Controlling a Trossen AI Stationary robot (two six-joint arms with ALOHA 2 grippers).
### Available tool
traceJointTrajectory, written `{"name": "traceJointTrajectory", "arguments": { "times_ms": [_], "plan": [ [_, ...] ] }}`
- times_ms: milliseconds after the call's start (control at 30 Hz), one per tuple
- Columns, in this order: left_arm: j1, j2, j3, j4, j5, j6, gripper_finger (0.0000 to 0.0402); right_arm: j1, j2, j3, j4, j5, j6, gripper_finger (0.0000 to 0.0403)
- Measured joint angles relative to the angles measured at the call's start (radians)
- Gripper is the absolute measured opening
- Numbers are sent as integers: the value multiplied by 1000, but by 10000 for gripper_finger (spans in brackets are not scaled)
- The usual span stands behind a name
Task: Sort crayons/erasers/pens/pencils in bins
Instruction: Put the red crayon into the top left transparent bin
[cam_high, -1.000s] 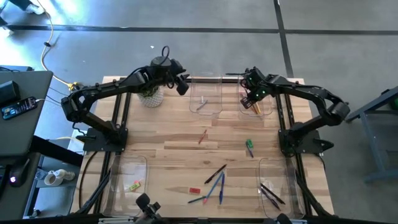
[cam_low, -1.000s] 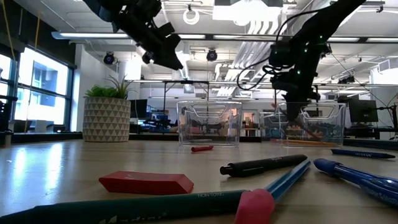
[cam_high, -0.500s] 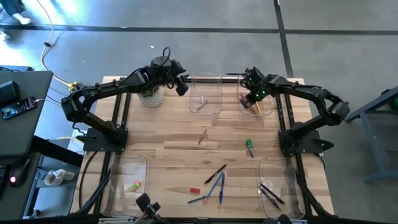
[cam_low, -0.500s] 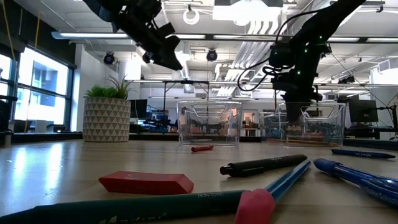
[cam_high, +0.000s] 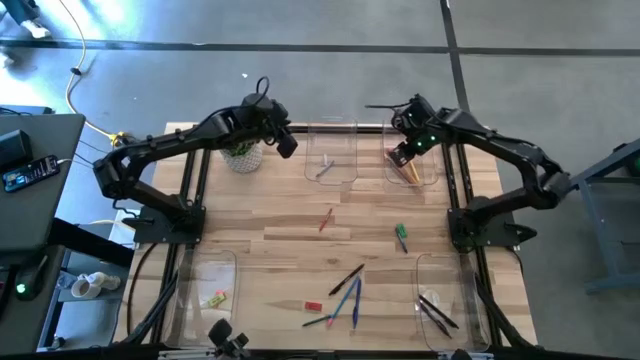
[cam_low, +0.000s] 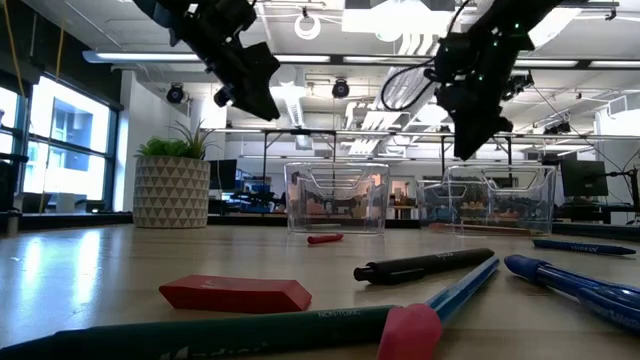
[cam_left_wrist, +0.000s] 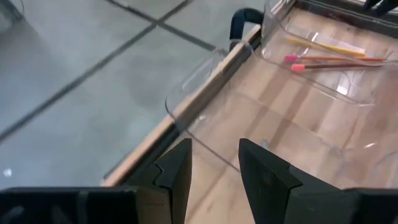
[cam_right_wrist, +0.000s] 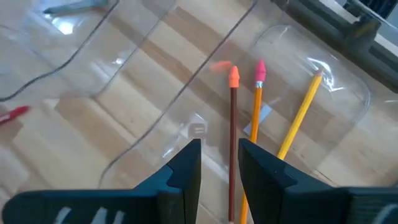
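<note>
Four clear bins (cam_high: 424, 163) sit along the table's near and far edges. Three pencils (cam_right_wrist: 258, 118) lie in the far-right one, pens (cam_high: 434, 312) in the near-right, erasers (cam_high: 213, 298) in the near-left. Above the pencil bin hangs the right gripper (cam_right_wrist: 219, 163), jaws parted, empty; the left gripper (cam_left_wrist: 213, 167) waits empty, part open, beside the far-middle bin. Left loose mid-table, I judge: several pens (cam_high: 345, 280), a crayon (cam_high: 326, 219), and a red eraser (cam_low: 235, 293).

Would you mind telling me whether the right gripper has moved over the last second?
Yes. The right gripper has risen, from down inside the clear plastic pencil bin to above its rim.
</note>
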Motion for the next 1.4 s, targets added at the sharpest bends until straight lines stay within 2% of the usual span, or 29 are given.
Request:
{"name": "traceJointTrajectory", "arguments": {
  "times_ms": [400, 533, 867, 1100, 1267, 1400],
  "plan": [
    [-62, -47, 0, -229, 2, -304, 119, 163, -122, 0, -58, -12, 65, 99],
    [-134, -47, 0, -272, 3, -432, 119, 212, -123, 0, -81, -11, 88, 99],
    [-320, -47, 8, -244, -11, -618, 119, 257, -123, 0, -103, -10, 57, 99],
    [-414, -47, 98, -266, -58, -654, 119, 256, -123, 0, -104, -9, 39, 99],
    [-444, -44, 167, -309, -99, -646, 119, 256, -123, 0, -104, -9, 38, 99],
    [-456, -30, 177, -358, -110, -650, 119, 256, -123, 0, -104, -8, 61, 99]
  ]
}}
